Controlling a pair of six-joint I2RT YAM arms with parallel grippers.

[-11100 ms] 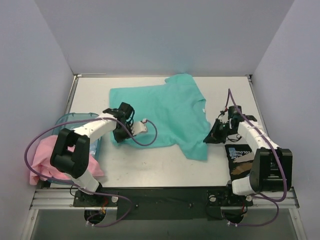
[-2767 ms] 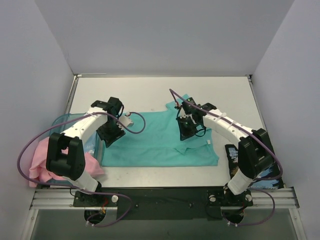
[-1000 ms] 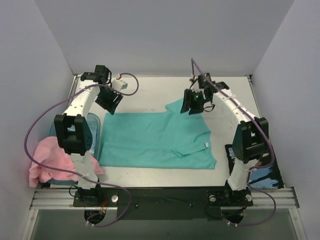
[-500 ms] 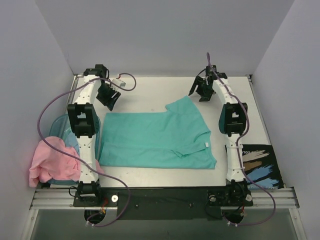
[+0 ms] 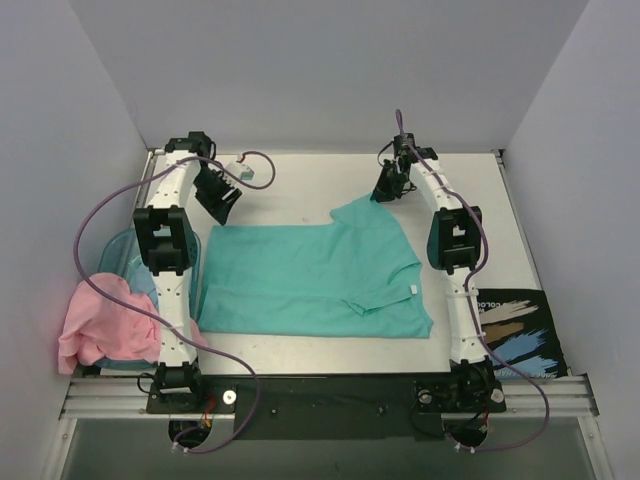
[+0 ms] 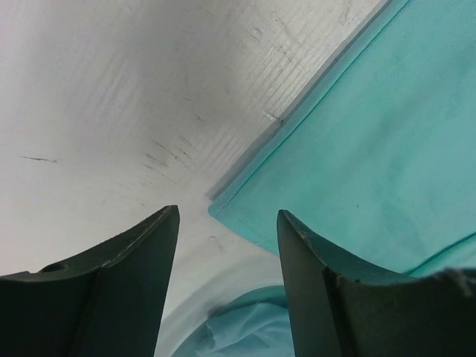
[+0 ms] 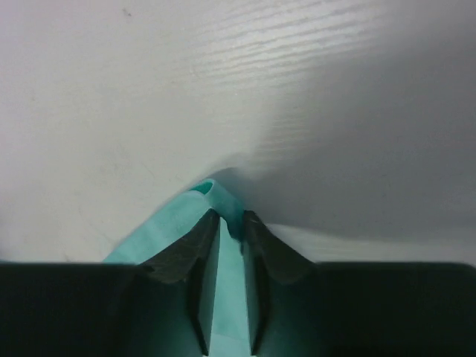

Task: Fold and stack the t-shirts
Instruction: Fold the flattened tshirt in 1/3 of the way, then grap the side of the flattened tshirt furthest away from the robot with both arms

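Wide white counter [image 5: 300, 175] and, spread flat across the middle of it, the big one: the teal-green t-shirt [image 5: 300, 280], lying with one pointed flap reaching toward the far wall. Both arms are stretched out to that far side. The right hand [image 5: 388, 186] sits at the tip of that flap, and the wrist view settles it: its two dark fingers [image 7: 182, 253] are drawn close together with a strip of teal cloth running between them and a small fold bulging just past the tips, so it is clamped on the teal-green t-shirt. The left hand [image 5: 220, 197] is over by the shirt's far left corner, fingers [image 6: 134, 275] set well apart, the corner of the cloth showing in the gap between them and nothing gripped; whether the tips touch the counter I cannot tell. Next in size, the pale pink t-shirt [image 5: 95, 325], bunched in a heap at the counter's near left edge, draped on the translucent blue tub [image 5: 122, 250], which sits just beside the teal shirt's left edge. Over at near right, a dark printed t-shirt lies folded flat beside the right arm, apart from the cloth. Smallest of all, a white tag [image 5: 411, 290] on the teal shirt's right side. The count: four shirts with the light blue one in the tub, one tub, two hands.
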